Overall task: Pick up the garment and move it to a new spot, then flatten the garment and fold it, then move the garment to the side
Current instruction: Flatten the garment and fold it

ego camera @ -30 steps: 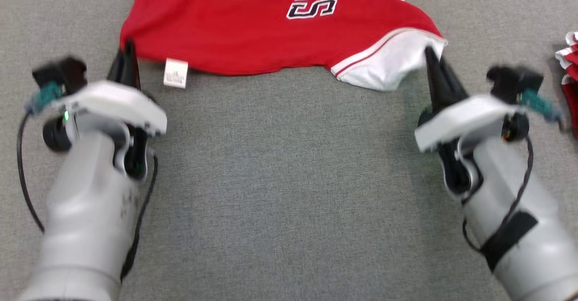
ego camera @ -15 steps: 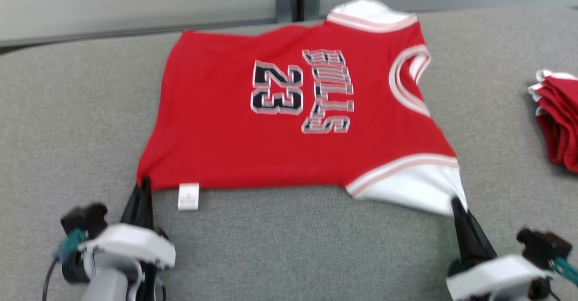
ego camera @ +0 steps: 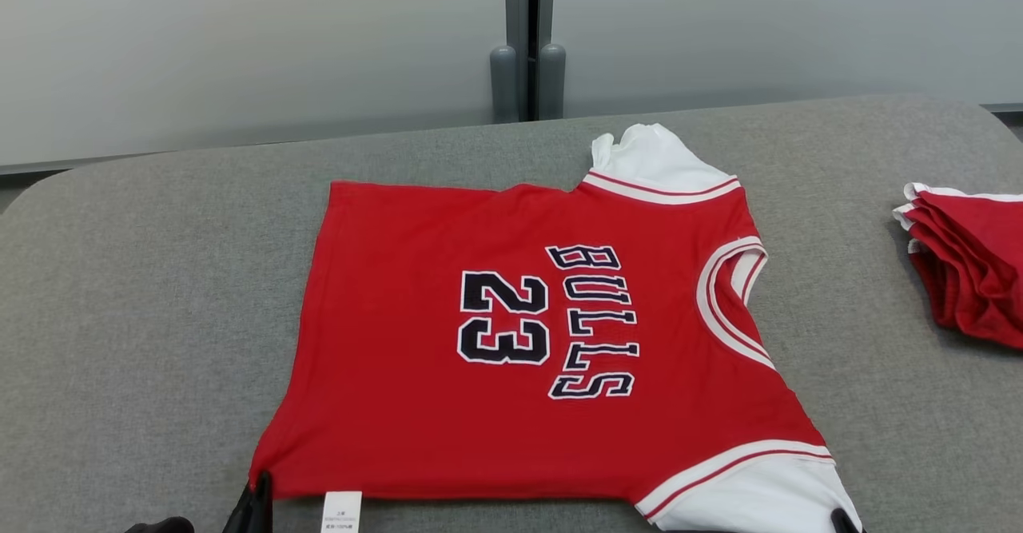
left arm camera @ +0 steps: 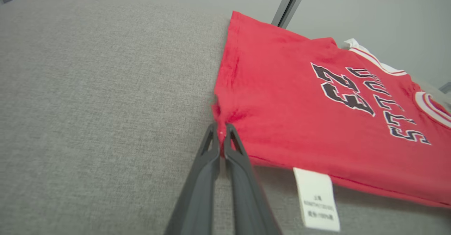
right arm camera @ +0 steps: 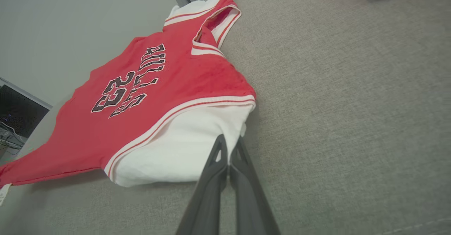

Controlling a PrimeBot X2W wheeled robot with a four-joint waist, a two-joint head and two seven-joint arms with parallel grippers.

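- Red knit jersey with white sleeves and black "BULLS 23" lettering (ego camera: pixel 447 405): lies spread, print upward, on the grey fabric-covered surface (ego camera: pixel 160 277), with its near edge toward the robot.
- Left gripper (left arm camera: pixel 221 136): long dark fingers pressed together on the jersey's near red hem corner, just beside the white care label (left arm camera: pixel 317 198).
- Right gripper (right arm camera: pixel 230 141): fingers likewise pinched on the edge of the near white sleeve (right arm camera: pixel 176 150).
- Change over the last second: the head camera has tilted up (so the whole view shifted). The near edge, wavy between the two grips a second ago, now runs nearly straight.
- Meaning: flattening appears close to done, and folding is judged to come next.
- Stack of folded red garments (ego camera: pixel 971 269): well apart, to the robot's right.
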